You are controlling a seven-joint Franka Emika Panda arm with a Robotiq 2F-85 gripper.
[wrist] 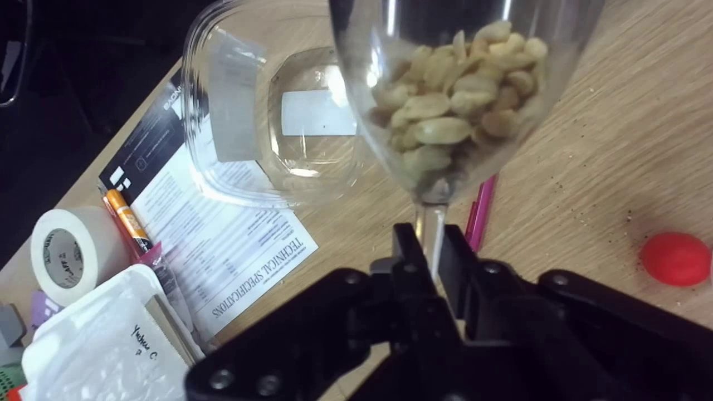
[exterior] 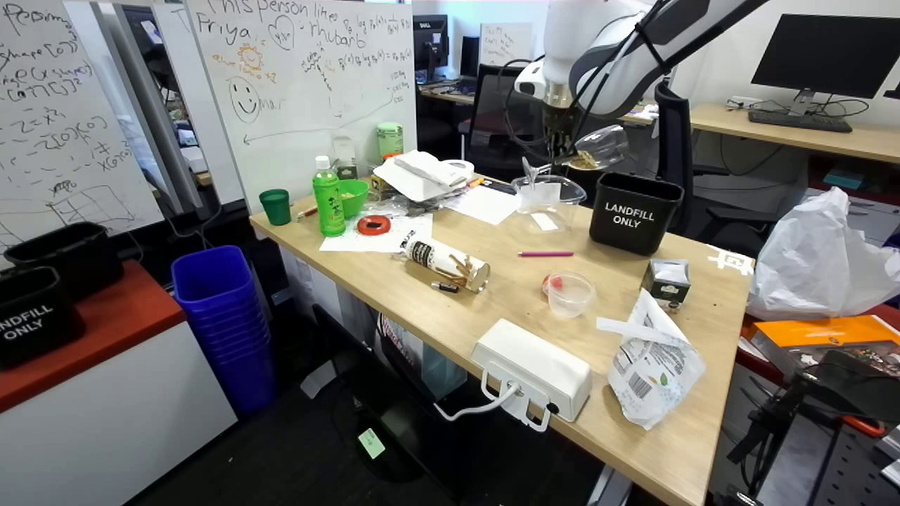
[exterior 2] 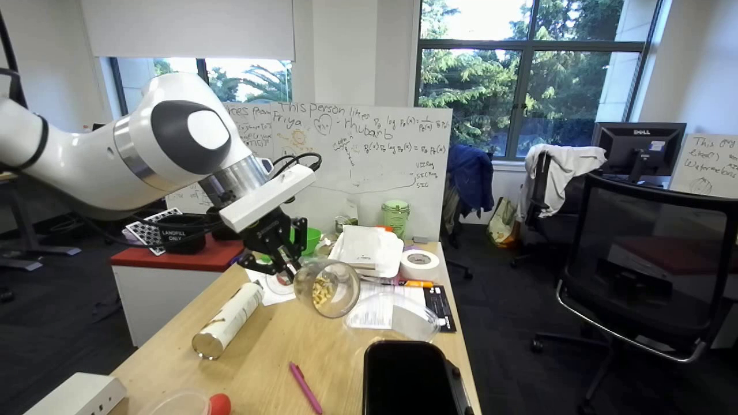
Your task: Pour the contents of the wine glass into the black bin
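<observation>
- A tall, clear, stemmed wine glass (exterior 2: 337, 285) is held above the pale wooden table (exterior: 485, 233), tilted well over; tan peanuts (wrist: 457, 100) are seen heaped behind its shiny wall.
- Its thin stem is clamped between the jaws of the black two-fingered gripper (wrist: 430, 239).
- "LANDFILL ONLY" is printed in white on the boxy black bin (exterior: 636, 214), set on the table near the glass.
- "TECHNICAL SPECIFICATIONS" can be read on a white printed sheet (wrist: 223, 239), "rhubarb" on the large whiteboard (exterior: 309, 116).
- The sheet is partly overlapped by a transparent rounded container (wrist: 328, 153), placed just beside the bin; a slim magenta pen (exterior: 545, 254) is seen nearby.
</observation>
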